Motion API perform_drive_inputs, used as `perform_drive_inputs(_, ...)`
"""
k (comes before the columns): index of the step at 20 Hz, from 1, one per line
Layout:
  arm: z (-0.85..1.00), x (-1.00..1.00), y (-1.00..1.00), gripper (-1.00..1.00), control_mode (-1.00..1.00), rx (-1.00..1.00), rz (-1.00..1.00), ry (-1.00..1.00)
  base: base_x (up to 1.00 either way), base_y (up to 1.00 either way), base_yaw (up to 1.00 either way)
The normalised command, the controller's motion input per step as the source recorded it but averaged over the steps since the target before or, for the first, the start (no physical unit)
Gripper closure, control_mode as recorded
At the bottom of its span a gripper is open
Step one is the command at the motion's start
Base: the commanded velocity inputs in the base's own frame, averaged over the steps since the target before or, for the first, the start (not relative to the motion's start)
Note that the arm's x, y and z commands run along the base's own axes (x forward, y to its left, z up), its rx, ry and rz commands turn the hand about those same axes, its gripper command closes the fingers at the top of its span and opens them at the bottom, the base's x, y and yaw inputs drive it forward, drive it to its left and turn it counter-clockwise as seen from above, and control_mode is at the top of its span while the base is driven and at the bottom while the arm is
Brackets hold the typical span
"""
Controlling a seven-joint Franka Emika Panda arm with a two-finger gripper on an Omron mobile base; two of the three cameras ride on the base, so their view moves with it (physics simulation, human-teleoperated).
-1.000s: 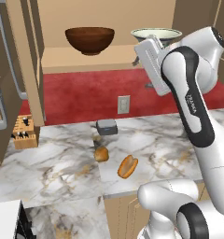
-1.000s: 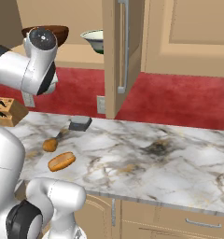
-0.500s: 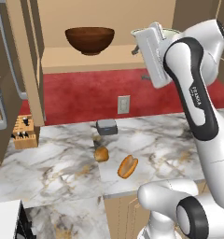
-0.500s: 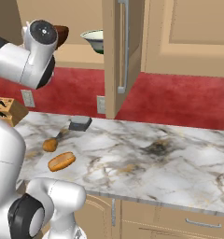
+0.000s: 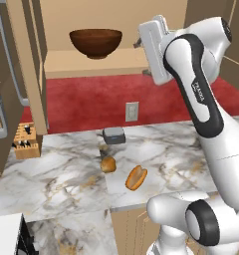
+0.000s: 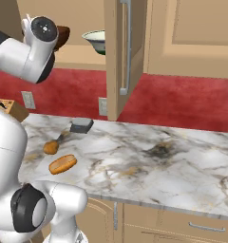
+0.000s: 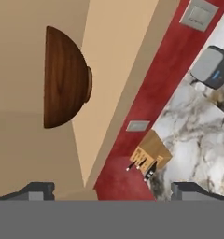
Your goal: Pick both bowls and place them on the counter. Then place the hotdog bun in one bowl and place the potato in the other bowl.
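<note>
Brown bowl [image 5: 96, 43]: glossy, wood-grained, round, on the plain tan shelf [image 5: 91, 67], top centre of the left base view. In the hand view it sits upper left, rolled sideways, foot pointing right, rim a straight vertical edge.

White bowl [image 6: 96, 40]: cream inside, dark green band outside, on the same shelf, top of the right base view just left of the open cabinet door [image 6: 120, 52].

Tabletop [image 6: 182, 161]: white-grey marble, brown veins. Hotdog bun [image 5: 136, 177]: elongated, orange-tan, lying lower centre of the left base view. Potato [image 5: 108, 165]: small golden-brown lump, just left of and above the bun, apart from it. Grey rounded box [image 5: 114, 135] behind them near the red wall; wooden knife block [image 5: 26, 142] at the left edge.

Arm: rises from the lower right of the left base view, elbow high, forearm bent back toward the shelf at bowl height. Pincer [image 7: 111, 190]: tips spread wide at the bottom corners of the hand view, nothing between them.
</note>
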Motion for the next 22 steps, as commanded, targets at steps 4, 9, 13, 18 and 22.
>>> perform_drive_inputs(4, 0.07, 0.51, 0.06, -1.0, -1.0, 0.1, 0.0, -0.06, 0.0, 0.0, 0.0)
perform_drive_inputs(9, 0.29, 0.42, 0.1, -1.0, -1.0, 0.14, 0.0, 0.07, 0.0, 0.0, 0.0)
perform_drive_inputs(13, 0.3, 0.41, 0.18, -1.0, -1.0, 0.06, 0.0, 0.04, 0.0, 0.0, 0.0)
perform_drive_inputs(18, 0.21, 0.37, 0.19, -1.0, -1.0, 0.0, 0.0, 0.02, 0.0, 0.0, 0.0)
perform_drive_inputs(22, -0.07, 0.36, 0.07, -1.0, -1.0, 0.0, 0.0, 0.01, 0.0, 0.0, 0.0)
